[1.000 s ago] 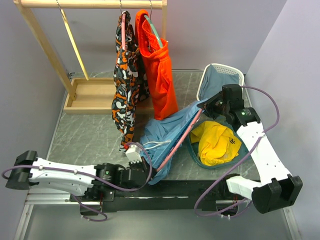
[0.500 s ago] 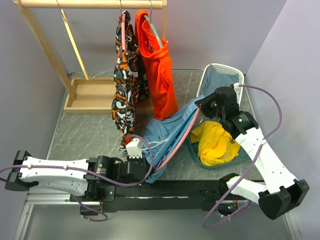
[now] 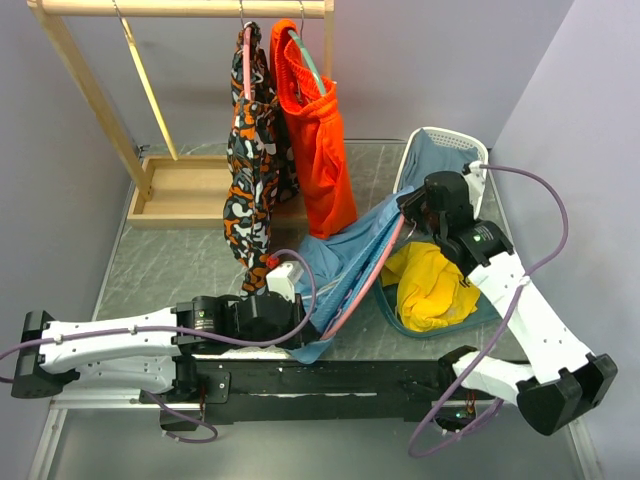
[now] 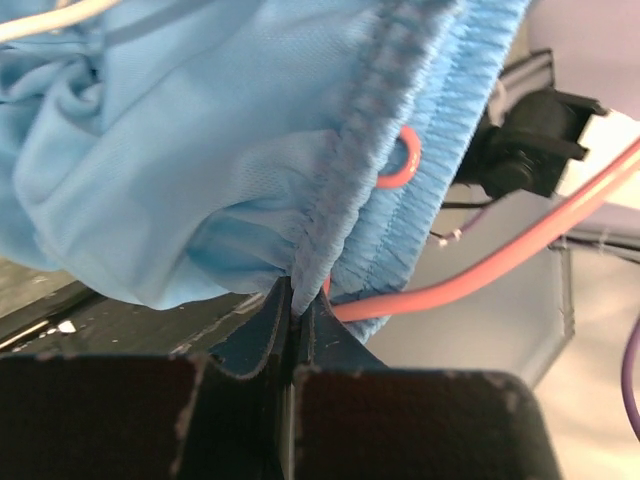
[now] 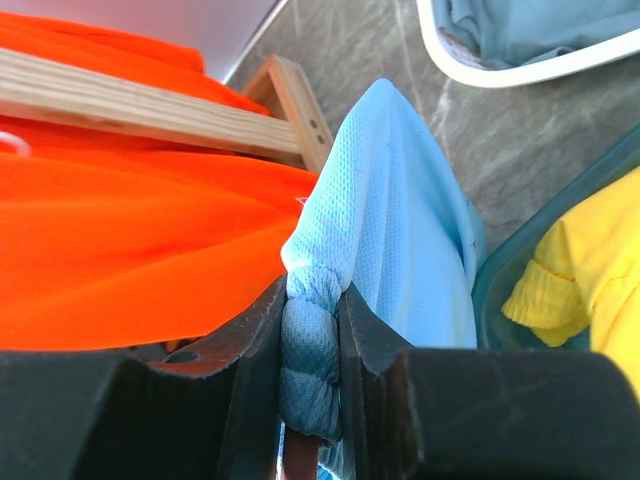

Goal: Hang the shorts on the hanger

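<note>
From above, the left arm lies low along the near table edge, its left gripper [image 3: 300, 328] at the lower end of the shorts [image 3: 340, 250]. The right arm reaches up from the near right corner, and its right gripper [image 3: 408, 208] holds their upper end, so the cloth hangs stretched between the two. The pink hanger [image 3: 365, 280] runs slantwise along the right side of the shorts. Close behind hang the orange shorts [image 3: 322, 150] and a patterned garment [image 3: 250, 170] on the rack [image 3: 180, 8]. A white basket [image 3: 478, 150] and a teal tub [image 3: 392, 305] with a yellow garment [image 3: 430, 285] crowd the right. In the left wrist view the fingers are pinched together on the waistband seam, the hanger's bar just beyond. In the right wrist view the jaws clamp a bunched fold of the shorts; a pinkish strip beneath may be the hanger.
</note>
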Available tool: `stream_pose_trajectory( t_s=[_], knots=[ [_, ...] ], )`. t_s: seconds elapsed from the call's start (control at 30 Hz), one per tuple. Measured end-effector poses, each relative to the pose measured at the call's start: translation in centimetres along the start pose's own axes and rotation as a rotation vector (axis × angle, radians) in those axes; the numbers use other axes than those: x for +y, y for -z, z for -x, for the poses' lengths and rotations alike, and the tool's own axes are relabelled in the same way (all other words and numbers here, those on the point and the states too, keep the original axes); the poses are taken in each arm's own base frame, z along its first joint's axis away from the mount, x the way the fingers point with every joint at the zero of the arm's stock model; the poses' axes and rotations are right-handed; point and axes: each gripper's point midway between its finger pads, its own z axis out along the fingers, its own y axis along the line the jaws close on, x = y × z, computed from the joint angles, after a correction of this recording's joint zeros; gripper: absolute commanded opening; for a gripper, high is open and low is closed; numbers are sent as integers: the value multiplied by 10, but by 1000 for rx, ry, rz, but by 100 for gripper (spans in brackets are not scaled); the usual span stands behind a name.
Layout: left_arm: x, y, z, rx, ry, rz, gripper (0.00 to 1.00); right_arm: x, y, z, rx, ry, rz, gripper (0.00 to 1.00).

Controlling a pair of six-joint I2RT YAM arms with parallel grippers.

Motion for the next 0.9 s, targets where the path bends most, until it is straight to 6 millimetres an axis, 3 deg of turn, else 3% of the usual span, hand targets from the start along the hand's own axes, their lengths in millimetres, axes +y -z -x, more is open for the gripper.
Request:
stream_pose_trajectory(
  t_s=[0.23,0.53,0.63,0.77,0.9],
  knots=[
    [0,-1,-9,21,-1,-57,1,-8,-11,12,-11,15,-52,0],
    [0,7,-29,66,-21,-91,1,-18,-20,8,7,73,-105,0],
    [-10,16,-22,57,-16,-109,1,-19,-20,9,-9,78,-111,0],
    [-38,32,-3,35,-17,-145,1,-12,-19,9,-37,84,-100,0],
    [-48,26,22,0,-18,-133,2,1,-13,8,-77,85,-66,0]
  ],
)
